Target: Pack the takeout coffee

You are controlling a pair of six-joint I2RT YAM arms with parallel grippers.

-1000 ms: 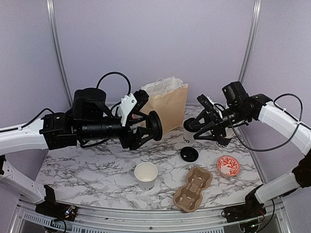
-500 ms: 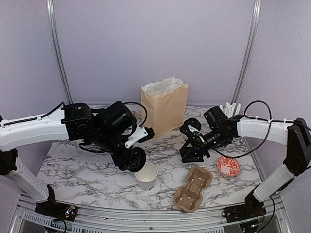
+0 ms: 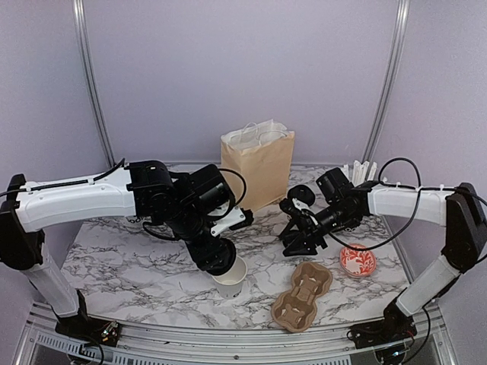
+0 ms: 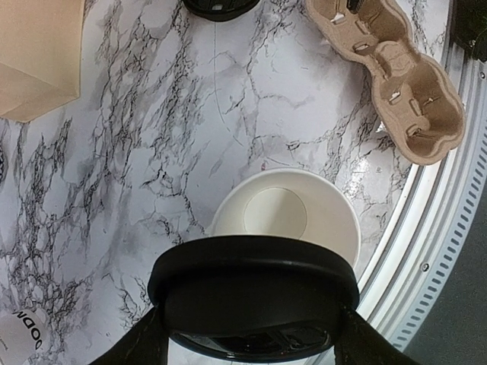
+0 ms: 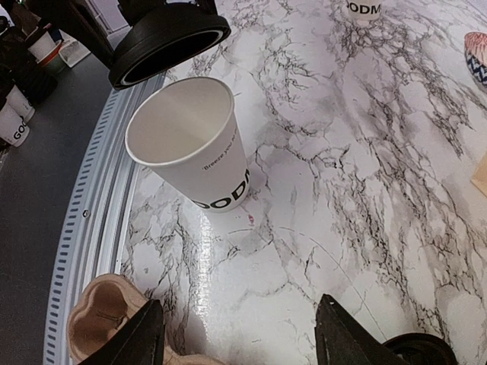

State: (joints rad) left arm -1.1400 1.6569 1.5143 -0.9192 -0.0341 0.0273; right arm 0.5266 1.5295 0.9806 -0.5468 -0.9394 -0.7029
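1. Since a second ago the left tool (image 3: 217, 257) has dropped from the height of the paper bag (image 3: 259, 163) to the open white cup (image 3: 230, 280) near the tabletop's (image 3: 129, 270) front edge. The right tool (image 3: 300, 237) has sunk low over the middle.
2. The left tool clamps a black lid (image 4: 251, 277), tilted just above the cup's mouth, not seated.
3. The right tool's fingers (image 5: 144, 334) stand wide apart, holding nothing.
4. The right wrist view shows the cup's lettering and a second lid (image 5: 415, 350) lying just beside one finger.
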